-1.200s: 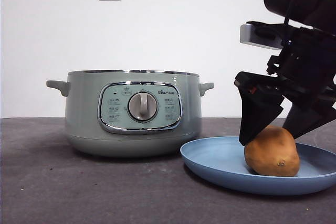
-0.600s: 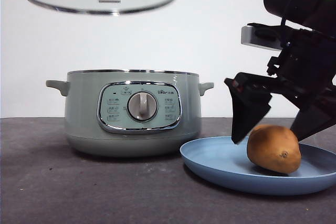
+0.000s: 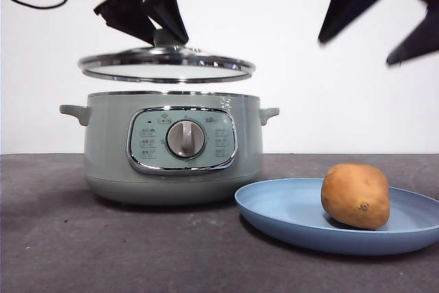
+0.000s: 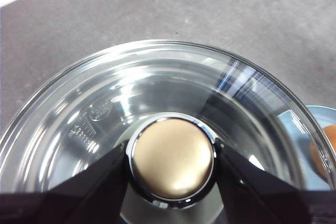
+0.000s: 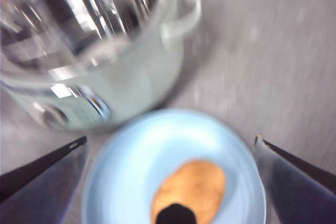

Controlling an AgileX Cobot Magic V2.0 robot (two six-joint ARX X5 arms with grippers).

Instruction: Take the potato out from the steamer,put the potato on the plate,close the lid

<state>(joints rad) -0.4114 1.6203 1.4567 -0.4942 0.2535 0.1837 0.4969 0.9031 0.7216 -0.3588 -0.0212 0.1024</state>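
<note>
The left tool (image 3: 159,31) has come down with the lid (image 3: 167,65), its jaws clamped on the knob (image 4: 172,164); the lid now hangs level just above the steamer (image 3: 173,147), no longer high overhead. The right tool (image 3: 374,17) has lifted clear, jaws spread wide and empty. One potato (image 3: 355,195) lies on the one blue plate (image 3: 288,214), on the desk (image 3: 103,245) right of the steamer.
</note>
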